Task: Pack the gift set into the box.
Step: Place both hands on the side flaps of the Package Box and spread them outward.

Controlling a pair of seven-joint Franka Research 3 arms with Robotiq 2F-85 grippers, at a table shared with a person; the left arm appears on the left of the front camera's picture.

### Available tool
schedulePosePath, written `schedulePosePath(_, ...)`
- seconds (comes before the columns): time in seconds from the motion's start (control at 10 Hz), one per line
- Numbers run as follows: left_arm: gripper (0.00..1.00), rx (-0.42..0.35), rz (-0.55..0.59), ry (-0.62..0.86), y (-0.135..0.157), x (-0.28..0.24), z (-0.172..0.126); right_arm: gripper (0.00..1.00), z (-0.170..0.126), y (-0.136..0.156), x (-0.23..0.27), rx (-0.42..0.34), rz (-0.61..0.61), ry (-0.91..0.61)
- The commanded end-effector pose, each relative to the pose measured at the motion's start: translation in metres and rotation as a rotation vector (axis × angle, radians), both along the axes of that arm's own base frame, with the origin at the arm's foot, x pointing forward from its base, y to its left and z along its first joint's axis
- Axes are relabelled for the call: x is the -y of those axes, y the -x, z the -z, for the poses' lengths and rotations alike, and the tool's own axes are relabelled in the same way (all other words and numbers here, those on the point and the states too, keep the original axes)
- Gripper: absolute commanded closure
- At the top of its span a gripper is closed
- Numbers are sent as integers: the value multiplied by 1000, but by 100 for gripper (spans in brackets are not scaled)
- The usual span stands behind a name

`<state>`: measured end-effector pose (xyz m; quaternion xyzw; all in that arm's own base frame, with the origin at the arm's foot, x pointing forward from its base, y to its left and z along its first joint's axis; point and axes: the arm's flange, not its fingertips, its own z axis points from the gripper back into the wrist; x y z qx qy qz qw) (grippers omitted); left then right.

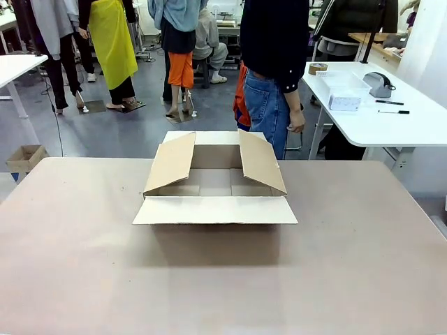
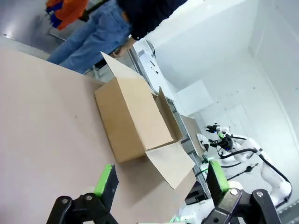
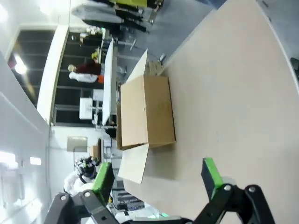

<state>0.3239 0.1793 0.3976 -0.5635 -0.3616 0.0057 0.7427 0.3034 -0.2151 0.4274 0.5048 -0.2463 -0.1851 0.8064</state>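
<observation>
Centrally in the front frame, the box (image 1: 215, 209) sits on the desk (image 1: 84, 272), flaps spread, with a person (image 1: 276, 63) behind it at upper middle. Left pincer (image 2: 160, 173) gapes, nothing held; right pincer (image 3: 156, 169) likewise.

Bright even indoor light, soft shadows, wrist views distorted
</observation>
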Motion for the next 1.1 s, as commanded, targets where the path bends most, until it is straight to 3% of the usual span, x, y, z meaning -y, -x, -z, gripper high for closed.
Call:
schedulePosePath(0.0,0,91,41,-28,14,-5,-16,0,-18,-3,-14,51,-66,53)
schedulePosePath(0.2,0,91,41,-28,14,-5,-16,0,-18,-3,-14,51,-66,53)
schedulePosePath(0.3,0,48,35,-7,7,-1,-10,0,-16,-7,-20,5,-65,47)
schedulePosePath(0.4,0,38,66,-90,6,17,-23,0,-30,-13,-44,5,-97,132)
schedulePosePath(0.6,0,7,194,-266,-13,96,-63,0,-78,-33,-146,28,-177,414)
schedulePosePath(0.7,0,-16,320,-375,-26,157,-78,0,-90,-44,-210,62,-218,559)
schedulePosePath(0.8,0,-39,377,-407,-40,214,-86,0,-89,-51,-277,110,-285,672)
schedulePosePath(0.9,0,-109,382,-412,-52,269,-89,0,-79,-52,-333,134,-322,773)
schedulePosePath(1.0,0,-163,310,-429,-57,305,-86,0,-65,-40,-379,184,-381,846)
